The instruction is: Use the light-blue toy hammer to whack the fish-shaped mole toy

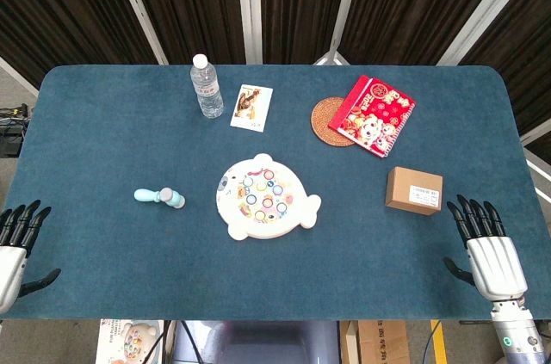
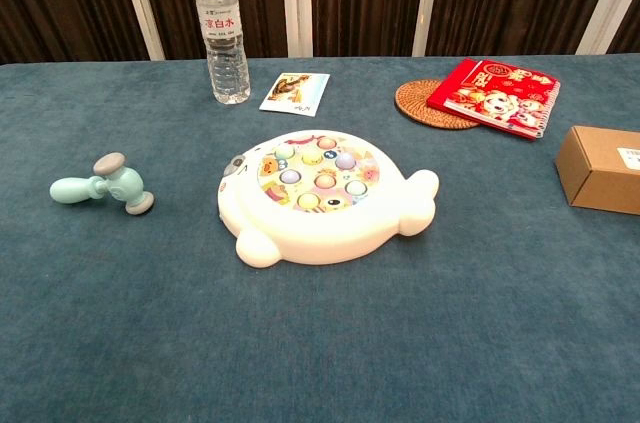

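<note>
The light-blue toy hammer (image 1: 159,198) is lying untouched on the blue table (image 1: 103,140), just left of the white fish-shaped mole toy (image 1: 265,199) sitting mid-table. Nothing is being held: the left hand (image 1: 17,243) and right hand (image 1: 486,248) are resting at the near corners, fingers spread, well apart from both.
</note>
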You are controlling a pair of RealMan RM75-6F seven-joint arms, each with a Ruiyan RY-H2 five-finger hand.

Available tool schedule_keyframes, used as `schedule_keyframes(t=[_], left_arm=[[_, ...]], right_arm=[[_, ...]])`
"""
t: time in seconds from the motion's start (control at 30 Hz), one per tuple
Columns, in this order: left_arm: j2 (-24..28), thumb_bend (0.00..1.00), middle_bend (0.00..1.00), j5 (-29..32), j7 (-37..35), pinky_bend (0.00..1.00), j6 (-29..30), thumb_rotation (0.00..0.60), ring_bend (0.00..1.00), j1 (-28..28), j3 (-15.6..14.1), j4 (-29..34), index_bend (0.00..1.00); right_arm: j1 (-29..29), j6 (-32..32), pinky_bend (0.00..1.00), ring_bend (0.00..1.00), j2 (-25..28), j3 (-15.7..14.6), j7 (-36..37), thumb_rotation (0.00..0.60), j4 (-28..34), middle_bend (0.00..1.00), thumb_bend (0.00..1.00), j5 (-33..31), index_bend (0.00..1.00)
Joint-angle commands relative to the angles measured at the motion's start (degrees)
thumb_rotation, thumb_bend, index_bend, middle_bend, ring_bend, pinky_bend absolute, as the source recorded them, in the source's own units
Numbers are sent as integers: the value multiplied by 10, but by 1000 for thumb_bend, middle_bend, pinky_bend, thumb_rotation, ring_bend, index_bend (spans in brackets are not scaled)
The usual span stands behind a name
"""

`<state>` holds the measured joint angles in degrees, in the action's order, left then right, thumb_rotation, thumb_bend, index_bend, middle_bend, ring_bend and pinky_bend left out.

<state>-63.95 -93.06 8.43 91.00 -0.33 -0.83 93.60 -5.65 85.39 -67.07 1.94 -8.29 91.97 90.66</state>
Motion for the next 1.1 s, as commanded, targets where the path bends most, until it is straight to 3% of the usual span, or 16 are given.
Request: schedule_keyframes(t=[0.03,0.67,0.9,1.1], left_arm=[[1,0,0,2,-1,0,0,600,0,0,1,1,0],[10,0,0,21,-5,0,-30,600,0,-12,4,14,0],[34,0,0,51,26,4,-81,600,0,-52,33,53,2],[43,45,8,119,62,12,-160,600,0,-112,75,101,184]], right_arm=[[0,0,0,0,0,0,1,600,-1,0,199,1,0],[1,-4,0,0,2,0,7,600,4,0,199,-7,0],[-2,-17,0,0,0,3,9,600,4,0,199,-21,0],[-3,-17,0,0,-2,5,13,600,6,0,199,-23,0]])
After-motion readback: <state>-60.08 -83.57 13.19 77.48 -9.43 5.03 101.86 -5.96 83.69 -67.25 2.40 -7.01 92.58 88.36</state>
